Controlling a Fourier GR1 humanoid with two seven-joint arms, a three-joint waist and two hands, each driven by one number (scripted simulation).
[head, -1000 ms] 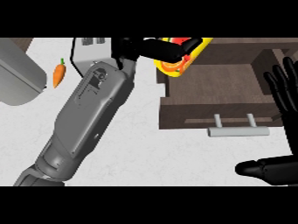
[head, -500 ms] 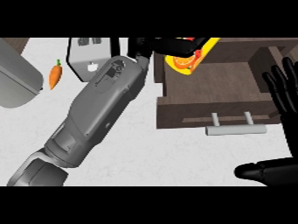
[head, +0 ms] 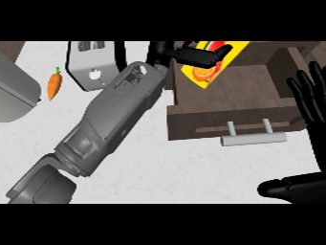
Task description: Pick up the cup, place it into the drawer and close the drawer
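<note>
Left hand (head: 190, 54) curled round cup (head: 206, 72) — over open drawer (head: 264, 95).

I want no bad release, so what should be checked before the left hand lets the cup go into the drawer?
1. Cup held: left hand is curled round the cup. Ok.
2. Drawer open: pulled out, floor showing. Ok.
3. Cup over the inside: it shows at the back left corner, near the rim. Cannot tell.
4. Cup's height above the drawer floor: cannot tell.
5. Right hand away from the cup: open, at the view's right edge. Ok.
6. Handle free for closing: nothing on it. Ok.
</note>
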